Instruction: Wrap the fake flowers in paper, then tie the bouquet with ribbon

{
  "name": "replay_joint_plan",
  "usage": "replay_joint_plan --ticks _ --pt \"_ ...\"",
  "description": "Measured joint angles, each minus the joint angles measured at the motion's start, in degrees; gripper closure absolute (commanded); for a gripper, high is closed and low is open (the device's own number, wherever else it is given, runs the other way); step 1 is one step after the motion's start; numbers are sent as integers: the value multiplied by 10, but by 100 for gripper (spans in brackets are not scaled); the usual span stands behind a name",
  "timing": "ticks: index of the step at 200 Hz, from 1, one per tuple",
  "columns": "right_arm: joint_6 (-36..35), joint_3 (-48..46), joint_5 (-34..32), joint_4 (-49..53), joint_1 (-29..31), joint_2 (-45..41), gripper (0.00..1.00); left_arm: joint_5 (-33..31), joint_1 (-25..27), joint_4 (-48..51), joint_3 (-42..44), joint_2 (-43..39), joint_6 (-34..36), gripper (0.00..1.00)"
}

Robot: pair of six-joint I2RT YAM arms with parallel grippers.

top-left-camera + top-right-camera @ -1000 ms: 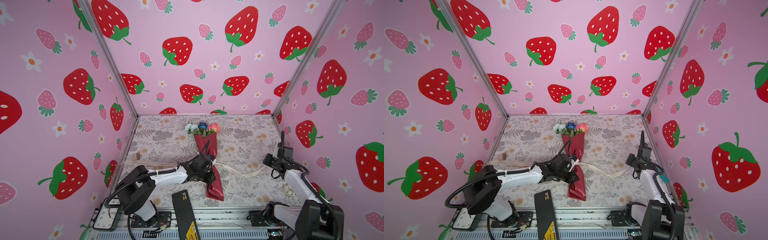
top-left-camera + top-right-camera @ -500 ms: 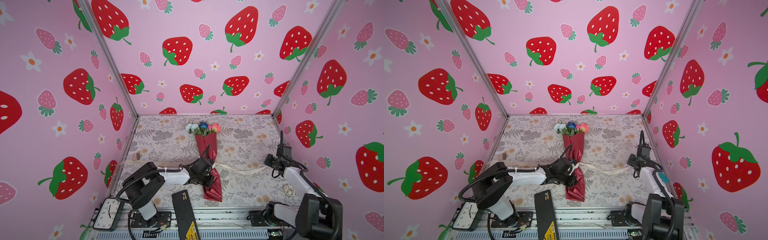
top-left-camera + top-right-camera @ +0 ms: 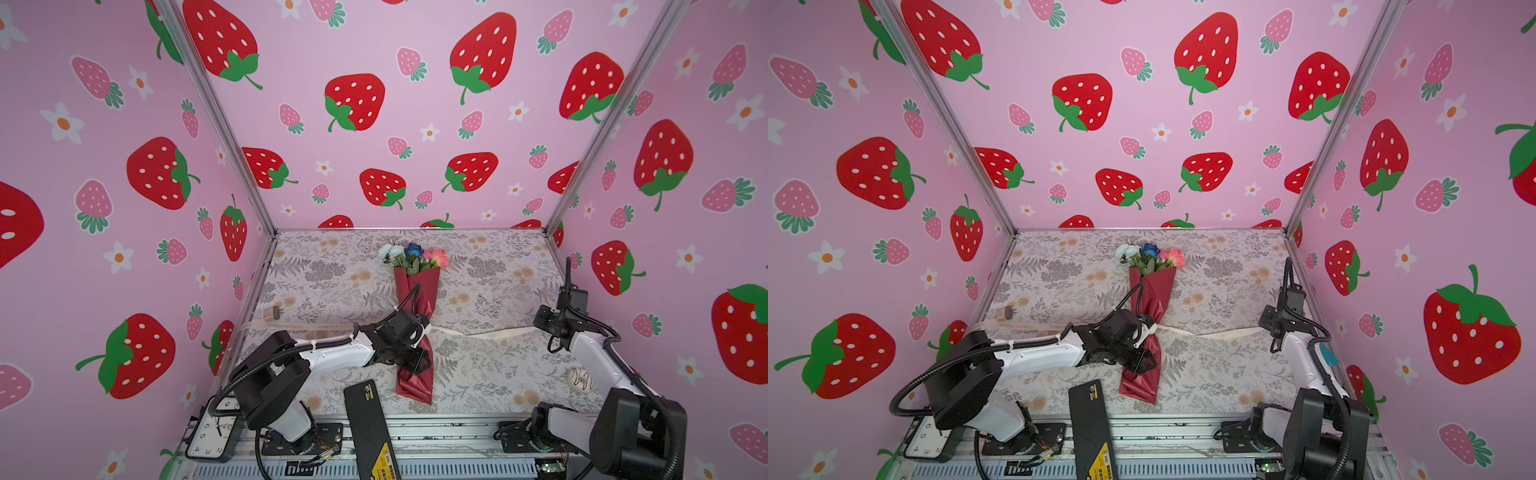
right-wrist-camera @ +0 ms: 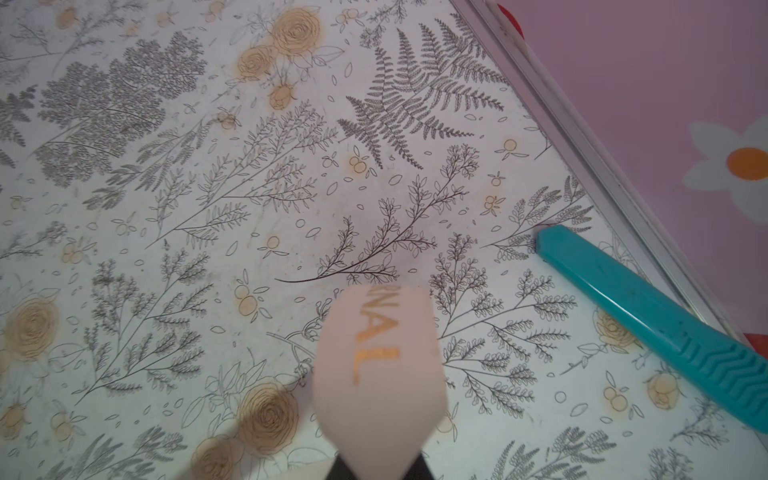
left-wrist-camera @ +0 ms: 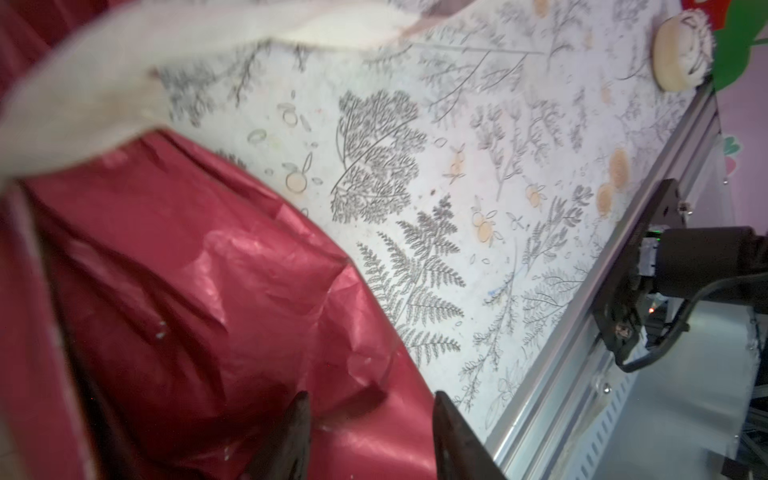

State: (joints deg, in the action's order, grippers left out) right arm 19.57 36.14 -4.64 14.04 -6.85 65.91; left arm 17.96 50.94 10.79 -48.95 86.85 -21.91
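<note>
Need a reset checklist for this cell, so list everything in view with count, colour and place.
bouquet: one, dark red wrap, white, blue and pink blooms, lying mid-table, blooms toward the back wall
ribbon: one, cream with gold lettering, crossing the table at the bouquet's middle
block: one, tan, near the left wall
round piece: one, cream with dark lines, beside the right arm
tool handle: one, teal, along the right edge
device: one, black with yellow label, front edge
clock: one, white face, front left corner
tablecloth: one, white floral print
left pincer: black, open over the bouquet's wrap
right pincer: black, shut on the ribbon's end
</note>
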Motion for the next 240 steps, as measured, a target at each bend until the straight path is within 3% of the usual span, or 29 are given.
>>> replay_joint_plan --ticks 38,65,102,147,186,240 --pt "1 4 7 14 1 -18 79 -40 -30 60 -67 -80 57 48" --pt "3 7 6 26 1 -26 78 -136 -95 104 -80 -96 140 57" --pt "3 12 0 29 2 -32 78 -228 -179 130 -55 -82 280 58" --pt "3 13 -12 30 2 -26 79 -231 -250 92 -2 -74 402 57" --pt "3 15 -13 28 -3 -14 78 -220 -253 76 -5 1 460 62" --pt "3 21 -7 27 -5 -9 74 -205 -253 88 -31 72 506 62"
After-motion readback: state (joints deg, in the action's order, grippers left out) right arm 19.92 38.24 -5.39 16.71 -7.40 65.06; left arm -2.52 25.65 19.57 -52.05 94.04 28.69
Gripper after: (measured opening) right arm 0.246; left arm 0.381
